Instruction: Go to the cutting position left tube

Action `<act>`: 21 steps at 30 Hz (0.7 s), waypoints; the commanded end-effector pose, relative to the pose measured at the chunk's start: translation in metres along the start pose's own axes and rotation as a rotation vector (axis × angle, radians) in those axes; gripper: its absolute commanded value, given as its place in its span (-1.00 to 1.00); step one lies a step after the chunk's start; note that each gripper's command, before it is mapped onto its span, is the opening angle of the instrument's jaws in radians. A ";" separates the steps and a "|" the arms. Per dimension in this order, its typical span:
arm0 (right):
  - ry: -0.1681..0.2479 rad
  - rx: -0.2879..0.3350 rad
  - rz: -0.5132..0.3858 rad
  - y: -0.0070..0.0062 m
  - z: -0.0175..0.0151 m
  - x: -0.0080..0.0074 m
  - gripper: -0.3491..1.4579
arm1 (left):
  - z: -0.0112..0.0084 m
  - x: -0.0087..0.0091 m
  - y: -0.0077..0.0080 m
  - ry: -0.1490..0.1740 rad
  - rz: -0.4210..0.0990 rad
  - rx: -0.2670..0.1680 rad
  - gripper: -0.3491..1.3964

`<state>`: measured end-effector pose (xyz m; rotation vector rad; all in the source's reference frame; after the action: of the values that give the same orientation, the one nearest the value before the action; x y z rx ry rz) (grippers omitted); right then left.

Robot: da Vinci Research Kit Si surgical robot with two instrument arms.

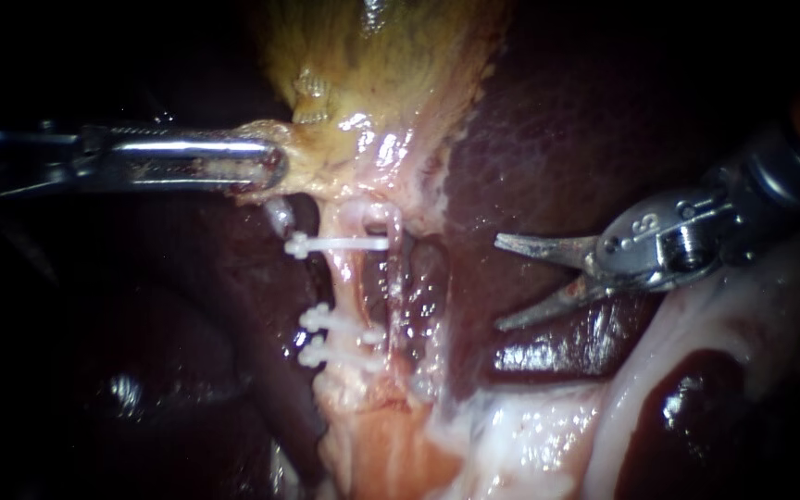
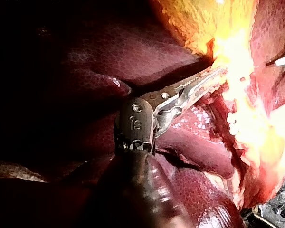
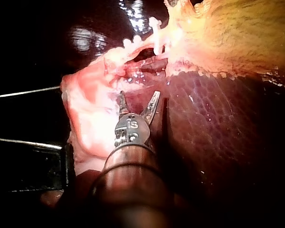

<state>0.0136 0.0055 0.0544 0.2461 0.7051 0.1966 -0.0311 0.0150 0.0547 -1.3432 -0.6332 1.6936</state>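
Right instrument's pincer: open, two thin blades spread, nothing between them. It sits to the right of the left tube, well apart, over bare liver, tips aimed at the tube. My read: spread early so it can slide straight over the tube.

Left instrument's pincer: clamped on the pale lower edge of the gallbladder, above and just left of the left tube. Looks like traction: the pull holds the tube stretched and off the liver, giving the blades a clean window.

Left tube: runs down from the gallbladder. Upper clip crosses it high up; lower clips, two close together, sit further down. The bare stretch between them is presumably the cut site, with clips sealing either side.

A second tube lies just right of the left tube, so the approach meets it first. Risk of nicking it.

Writing: a stamped mark on each instrument's wrist, not read out. Nothing else legible.
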 end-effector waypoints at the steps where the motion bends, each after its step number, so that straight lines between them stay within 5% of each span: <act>1: 0.002 0.007 0.002 0.0001 0.0000 0.0001 0.95 | -0.0005 0.0003 0.0003 -0.001 -0.002 -0.005 -1.00; 11: 0.068 0.090 0.013 0.0006 0.0000 0.0015 0.93 | -0.0052 0.0031 0.0019 0.015 -0.016 -0.011 -1.00; 14: 0.121 0.182 0.034 0.0002 0.0008 0.0026 0.93 | -0.0052 0.0030 0.0019 0.015 -0.015 -0.011 -1.00; 21: 0.163 0.277 0.110 -0.0012 0.0039 0.0053 0.93 | -0.0048 0.0029 0.0021 0.017 -0.015 -0.008 -1.00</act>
<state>0.0209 0.0049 0.0539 0.5540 0.8914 0.2313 -0.0274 0.0158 0.0500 -1.3544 -0.6401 1.6676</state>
